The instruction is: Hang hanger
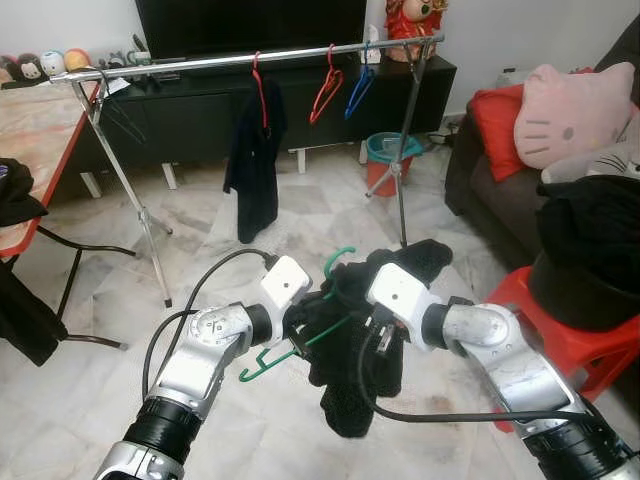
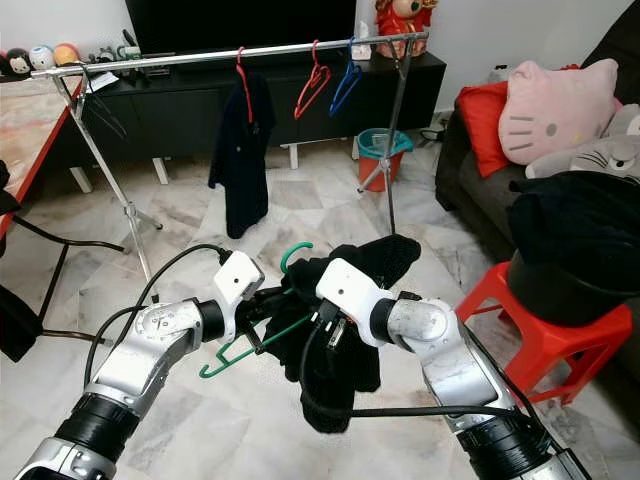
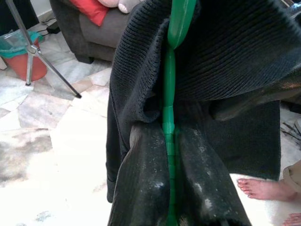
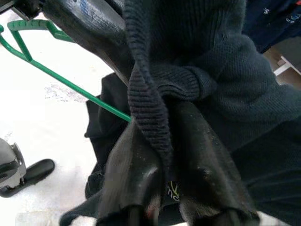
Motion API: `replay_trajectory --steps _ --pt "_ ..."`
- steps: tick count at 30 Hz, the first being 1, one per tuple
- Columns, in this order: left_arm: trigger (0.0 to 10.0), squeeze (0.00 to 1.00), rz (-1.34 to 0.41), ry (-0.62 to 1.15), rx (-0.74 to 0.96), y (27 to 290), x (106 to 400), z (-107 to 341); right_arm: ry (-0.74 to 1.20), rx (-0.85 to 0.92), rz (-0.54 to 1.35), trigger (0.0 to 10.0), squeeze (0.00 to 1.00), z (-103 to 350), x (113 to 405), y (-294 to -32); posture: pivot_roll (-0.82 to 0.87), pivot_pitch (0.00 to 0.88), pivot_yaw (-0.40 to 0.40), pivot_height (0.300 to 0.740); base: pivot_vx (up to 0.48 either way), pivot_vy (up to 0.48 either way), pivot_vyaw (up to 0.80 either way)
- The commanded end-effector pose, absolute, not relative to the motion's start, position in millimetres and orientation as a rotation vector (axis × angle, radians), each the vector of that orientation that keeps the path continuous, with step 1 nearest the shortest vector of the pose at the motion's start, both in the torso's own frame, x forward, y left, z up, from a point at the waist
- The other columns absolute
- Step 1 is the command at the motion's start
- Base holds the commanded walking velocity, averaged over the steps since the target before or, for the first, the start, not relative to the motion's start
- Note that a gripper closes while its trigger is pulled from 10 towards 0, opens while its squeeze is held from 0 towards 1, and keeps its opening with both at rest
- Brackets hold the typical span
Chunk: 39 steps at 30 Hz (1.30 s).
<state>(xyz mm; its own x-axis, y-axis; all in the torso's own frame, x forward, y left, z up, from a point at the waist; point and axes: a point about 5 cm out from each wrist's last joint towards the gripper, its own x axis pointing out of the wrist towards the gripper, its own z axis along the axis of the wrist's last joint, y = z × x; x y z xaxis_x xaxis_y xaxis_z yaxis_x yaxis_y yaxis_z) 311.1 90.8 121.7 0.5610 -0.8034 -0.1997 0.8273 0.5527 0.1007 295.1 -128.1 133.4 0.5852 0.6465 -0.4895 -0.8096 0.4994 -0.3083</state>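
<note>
A green plastic hanger (image 1: pixel 266 364) is partly threaded into a black knit garment (image 1: pixel 352 385), held low in front of me over the floor. My left gripper (image 1: pixel 300 325) is shut on the hanger; in the left wrist view the green bar (image 3: pixel 168 117) runs between the two fingers (image 3: pixel 146 188). My right gripper (image 1: pixel 372 338) is shut on the garment; the right wrist view has a fold of knit (image 4: pixel 155 113) pinched between its fingers (image 4: pixel 131 179). The metal clothes rail (image 1: pixel 250 60) stands further ahead.
On the rail hang a red hanger with a dark garment (image 1: pixel 255 150), a bare red hanger (image 1: pixel 325 92) and a blue one (image 1: pixel 358 88). A teal-lined bin (image 1: pixel 385 160) stands by the rail's right leg. A red stool (image 1: pixel 560 335) and sofa (image 1: pixel 480 190) are right, a table (image 1: pixel 35 130) left. A person's bare foot (image 3: pixel 261 188) is nearby.
</note>
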Motion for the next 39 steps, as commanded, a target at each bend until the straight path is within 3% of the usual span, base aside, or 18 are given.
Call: replay_trajectory --steps 1,15,26,30,31,32,33,39 --pt "10.0 0.0 -0.961 0.085 0.176 90 315 133 0.337 -0.546 0.909 10.0 1.0 132 293 -131 0.07 0.0 -0.004 0.74 0.0 0.0 0.0" --pt "10.0 0.0 -0.938 0.087 0.176 91 316 132 0.387 -0.65 0.943 10.0 1.0 130 284 -140 0.07 0.0 -0.009 0.74 0.0 0.0 0.0" --pt "10.0 0.0 -0.985 0.138 0.198 97 311 124 0.404 -0.847 0.858 10.0 1.0 152 286 -176 0.05 0.0 -0.005 0.74 0.0 0.0 0.0" --pt "10.0 0.0 -1.017 0.163 0.205 97 308 121 0.353 -0.83 0.831 10.0 0.98 165 293 -182 0.06 0.0 -0.003 0.74 0.0 0.0 0.0" --pt "10.0 0.0 -1.025 0.167 0.204 97 307 121 0.338 -0.832 0.826 10.0 0.09 168 295 -183 0.06 0.0 -0.003 0.74 0.0 0.0 0.0" --pt "10.0 0.0 -1.025 0.167 0.204 97 307 121 0.338 -0.832 0.826 10.0 0.09 168 295 -183 0.06 0.0 -0.003 0.74 0.0 0.0 0.0" --pt "10.0 0.0 -1.036 0.176 0.209 98 306 120 0.324 -0.833 0.81 10.0 0.0 174 298 -185 0.05 0.0 -0.001 0.74 0.0 0.0 0.0" --pt "10.0 0.0 -1.137 0.221 0.21 97 298 116 0.277 -0.77 0.838 10.0 0.0 185 306 -191 0.05 0.0 0.002 0.74 0.0 0.0 0.0"
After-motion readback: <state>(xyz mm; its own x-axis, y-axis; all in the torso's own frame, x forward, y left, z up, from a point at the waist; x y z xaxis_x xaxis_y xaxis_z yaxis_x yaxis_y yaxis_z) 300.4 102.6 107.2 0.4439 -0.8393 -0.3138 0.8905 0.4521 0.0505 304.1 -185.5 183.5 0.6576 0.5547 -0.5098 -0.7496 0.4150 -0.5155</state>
